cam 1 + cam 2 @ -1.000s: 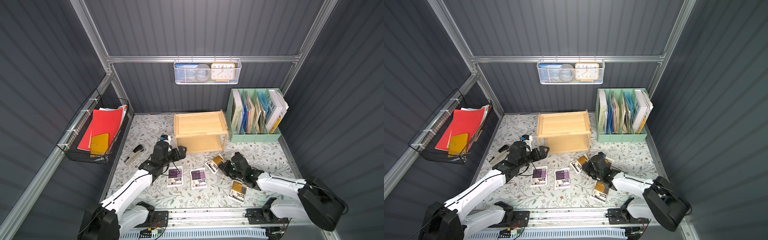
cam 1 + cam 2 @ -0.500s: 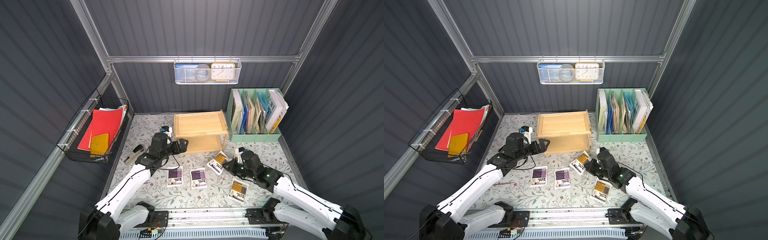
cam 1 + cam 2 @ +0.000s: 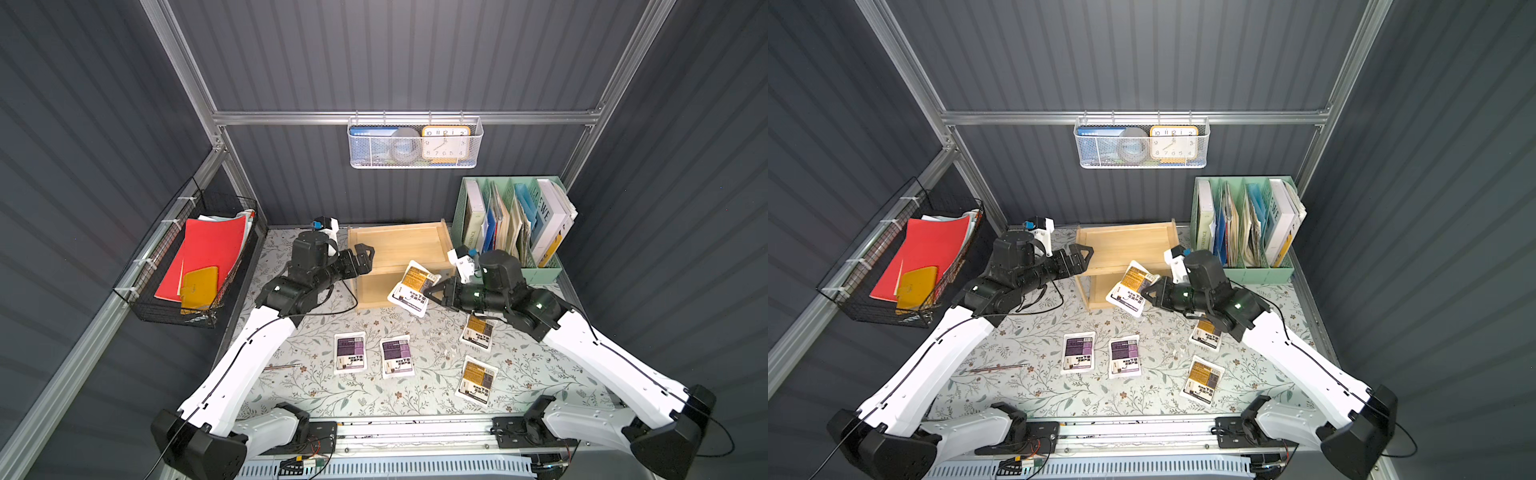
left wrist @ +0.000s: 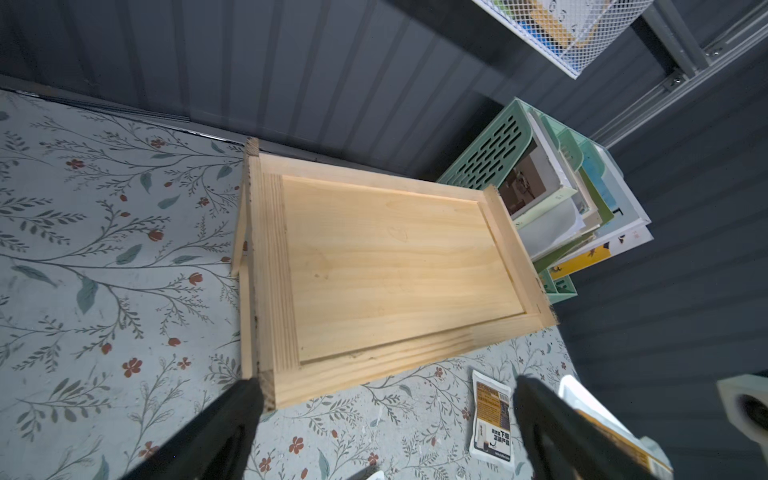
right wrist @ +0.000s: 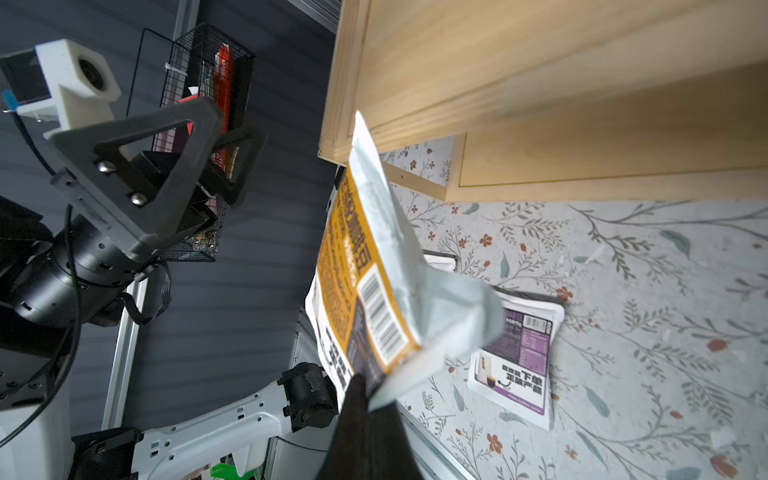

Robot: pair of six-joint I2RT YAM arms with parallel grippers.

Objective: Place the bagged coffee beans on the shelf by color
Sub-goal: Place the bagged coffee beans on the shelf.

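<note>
Your right hand [image 3: 430,291] pinches an orange-labelled white pouch [image 3: 413,286] before the bare light-wood shelf [image 3: 399,245]. Left hand [image 3: 366,258] spread; four other pouches [image 3: 350,353] await.

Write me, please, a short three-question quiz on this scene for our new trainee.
1. True or false: the shelf already has a bag on its top tray.
2. The held pouch in the right gripper bears which label colour? A purple, B orange, C green.
3. How many purple pouches lie on the table?
Key: 1 false; 2 B; 3 two.
</note>
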